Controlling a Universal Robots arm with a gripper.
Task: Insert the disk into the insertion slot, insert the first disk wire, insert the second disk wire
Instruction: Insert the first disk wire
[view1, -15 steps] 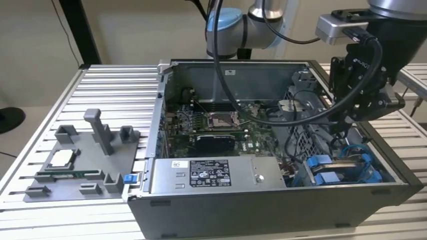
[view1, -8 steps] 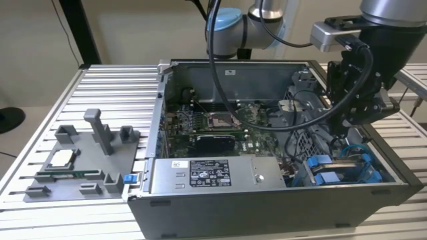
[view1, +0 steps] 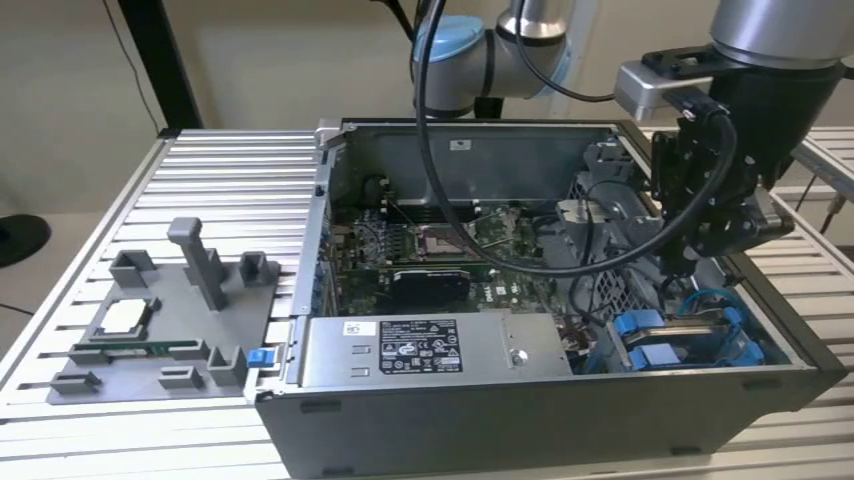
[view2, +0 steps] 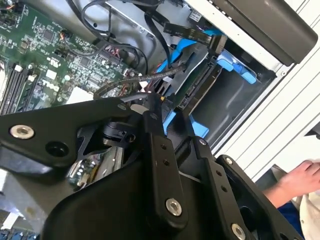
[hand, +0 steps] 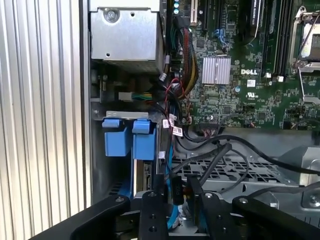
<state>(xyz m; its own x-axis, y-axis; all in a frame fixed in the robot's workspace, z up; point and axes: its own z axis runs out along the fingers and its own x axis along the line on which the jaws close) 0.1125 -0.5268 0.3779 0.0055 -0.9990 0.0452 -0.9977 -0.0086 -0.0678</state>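
Blue-framed silver disk (view1: 695, 320) (on edge) inside the grey, blue-clipped insertion slot (view1: 646, 346).

One open grey metal computer case (view1: 534, 415) holds one green motherboard (view1: 501, 232), one grey labelled power-supply box (view1: 414, 350) at six o'clock of the board in the exterior view, one finned silver heatsink (hand: 216, 70) and several blue plastic tabs (hand: 116, 141). One grey moulded fixture tray (view1: 180, 320) sits on the slatted metal surface (view1: 240, 160) at the case's nine o'clock. There is one black pincer (hand: 176, 197) and one person's hand (view2: 302, 175).

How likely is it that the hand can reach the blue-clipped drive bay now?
Probably yes: the hand hangs close above the insertion slot in the open case; loose black cables lie beside it.
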